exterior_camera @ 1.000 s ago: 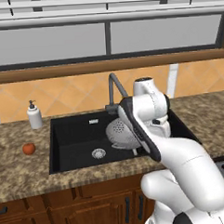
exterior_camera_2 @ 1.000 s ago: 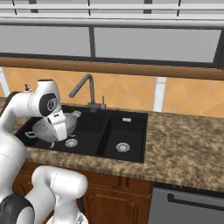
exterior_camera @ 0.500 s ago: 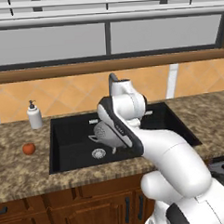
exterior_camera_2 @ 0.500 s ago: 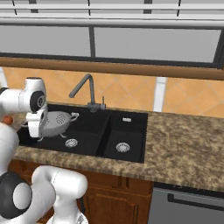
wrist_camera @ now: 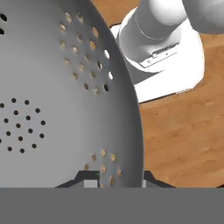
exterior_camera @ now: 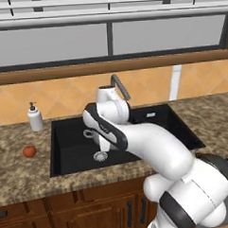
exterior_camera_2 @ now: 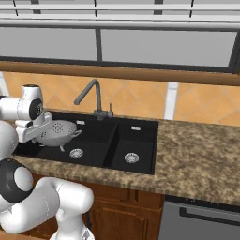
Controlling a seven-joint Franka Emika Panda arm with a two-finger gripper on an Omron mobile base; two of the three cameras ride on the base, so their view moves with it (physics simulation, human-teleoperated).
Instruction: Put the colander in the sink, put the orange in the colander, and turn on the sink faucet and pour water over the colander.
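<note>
The pincer (wrist_camera: 113,181) is clamped on the rim of the colander (exterior_camera_2: 57,131), holding the bowl tilted above the wider basin of the sink (exterior_camera_2: 140,140), with the drain just below it. The faucet (exterior_camera_2: 89,96) stands at about 1 o'clock from the colander. The orange (exterior_camera: 29,151) rests on the surface (exterior_camera: 19,163), well apart at 9 o'clock from the sink, near the soap bottle (exterior_camera: 35,118).

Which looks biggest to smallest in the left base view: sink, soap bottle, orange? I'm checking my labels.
1. The sink, by far the largest.
2. The soap bottle.
3. The orange, smallest, though it sits slightly nearer the camera than the bottle.
</note>
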